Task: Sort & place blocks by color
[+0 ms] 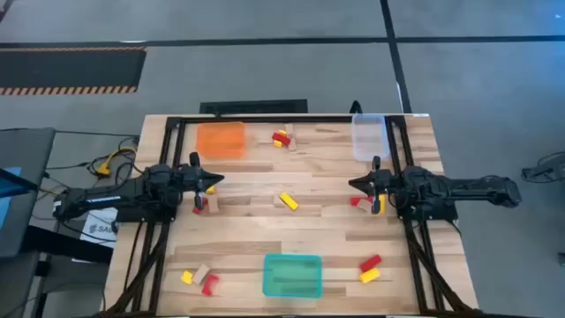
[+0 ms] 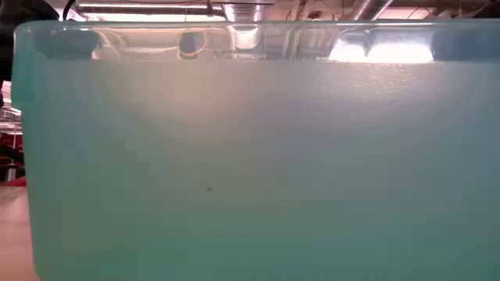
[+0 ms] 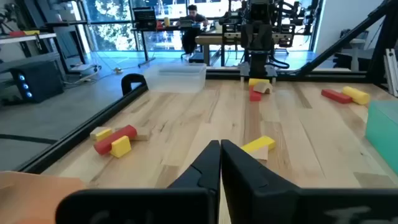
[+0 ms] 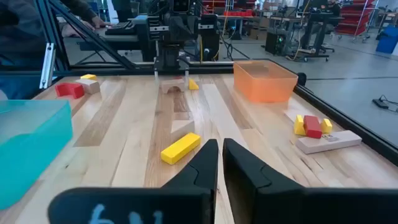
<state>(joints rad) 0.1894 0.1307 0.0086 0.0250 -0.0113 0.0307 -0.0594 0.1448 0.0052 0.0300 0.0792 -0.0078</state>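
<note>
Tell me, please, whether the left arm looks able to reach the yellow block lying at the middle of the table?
Probably yes: the yellow block lies straight ahead of the left gripper with only a small wooden block between, though the fingers are shut.

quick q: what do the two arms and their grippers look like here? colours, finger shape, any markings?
Both arms are black, chunky jointed segments. The left arm has faint pale lettering along its forearm, unreadable. The right arm is plain black. The left gripper and right gripper each have two matte black fingers tapering to points. The right gripper's body carries blue handwritten marks. Loose black cables visible at the left arm's base.
</note>
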